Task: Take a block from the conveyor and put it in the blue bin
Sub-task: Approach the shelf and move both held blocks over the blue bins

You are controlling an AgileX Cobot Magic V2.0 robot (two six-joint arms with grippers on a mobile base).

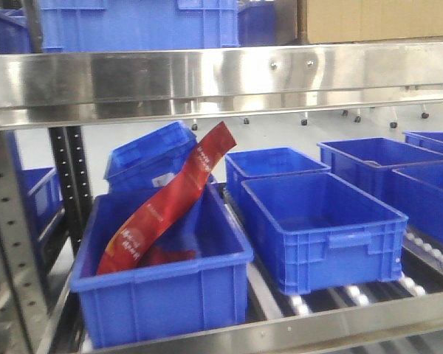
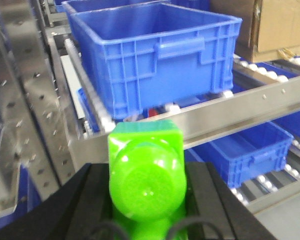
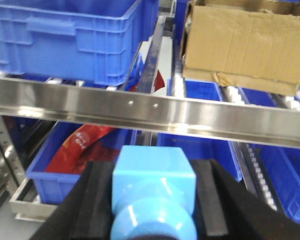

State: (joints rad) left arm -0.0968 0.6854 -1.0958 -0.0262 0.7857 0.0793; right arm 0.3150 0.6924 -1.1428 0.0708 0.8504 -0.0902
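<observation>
- Left gripper (image 2: 147, 175) is clamped on a green block (image 2: 145, 150), which sits in front of and below the rail (image 2: 250, 107).
- A bin (image 2: 155, 65) stands on rollers just above the rail.
- Right gripper (image 3: 153, 172) is clamped on a pale blue block (image 3: 154, 162), also below the rail.
- A red packet (image 1: 170, 195) leans in a second bin (image 1: 162, 302) below the rail.
- A box (image 3: 245, 45) rests above the rail.

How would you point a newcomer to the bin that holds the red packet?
On the steel rack, look at the shelf below the broad shiny rail. The bin is the front-left blue one, nearest the perforated upright. Alone among its neighbours, it has a long red packet sticking up out of it.
</observation>
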